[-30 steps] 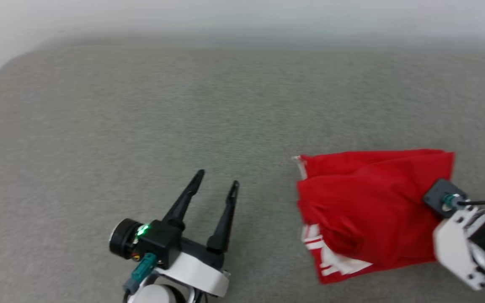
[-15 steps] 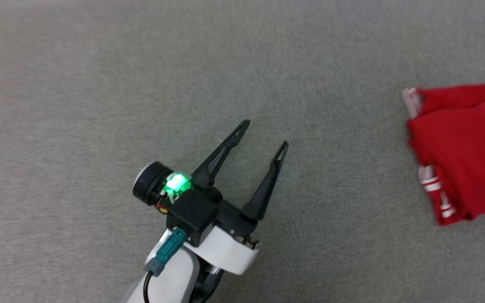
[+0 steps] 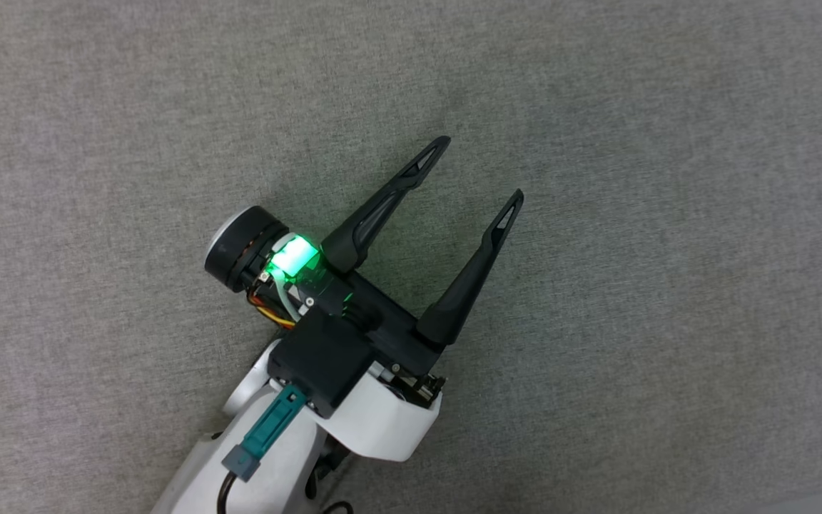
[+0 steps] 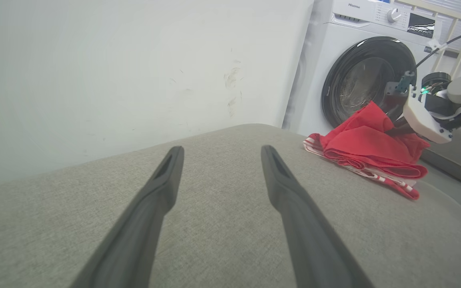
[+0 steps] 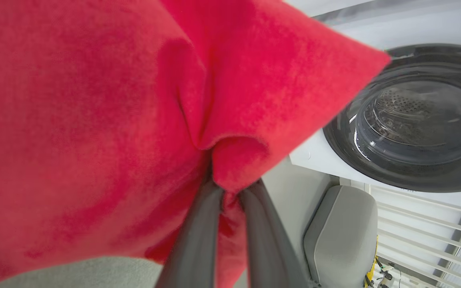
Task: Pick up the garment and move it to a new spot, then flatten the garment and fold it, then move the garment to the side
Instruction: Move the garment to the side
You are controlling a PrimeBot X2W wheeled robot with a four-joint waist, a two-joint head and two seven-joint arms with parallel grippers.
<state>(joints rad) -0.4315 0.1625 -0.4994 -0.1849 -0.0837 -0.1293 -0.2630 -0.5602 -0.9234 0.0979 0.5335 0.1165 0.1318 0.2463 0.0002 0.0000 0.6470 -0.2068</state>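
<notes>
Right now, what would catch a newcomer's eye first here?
The bright red garment grabs attention first, bunched on the grey cushion and pinched in the shut right pincer. Next, the left pincer, wide open above bare cushion, and the washing machine behind the garment.

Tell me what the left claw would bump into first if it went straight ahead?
Probably the white wall: the left claw points low across the grey cushion toward it, though it might graze the cushion first. The red garment lies off to the side.
</notes>
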